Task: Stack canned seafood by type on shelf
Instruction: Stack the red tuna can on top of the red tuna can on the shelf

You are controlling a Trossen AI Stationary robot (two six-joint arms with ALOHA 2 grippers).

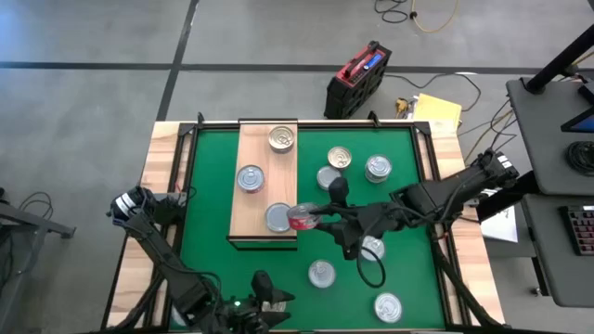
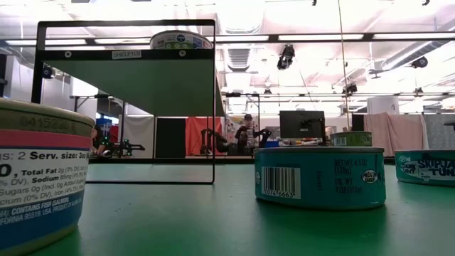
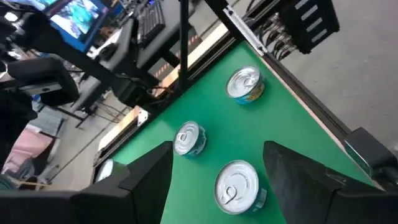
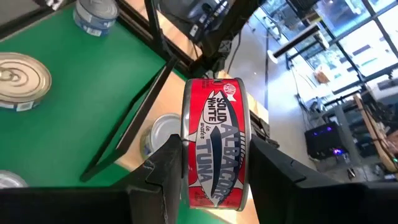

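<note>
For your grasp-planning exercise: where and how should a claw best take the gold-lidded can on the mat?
Grip the gold-lidded can across its side wall, coming straight down from above. It lies flat, lid up, low and round; a silver can sits close beside it, so place the fingers on the clear sides.

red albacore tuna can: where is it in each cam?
High: red can in right pincer, at the shelf's right edge.
Low: not visible.
Left wrist: not visible.
Right wrist: centre, on edge between the fingers.
Shared landmark: silver can on shelf beside it.
</note>
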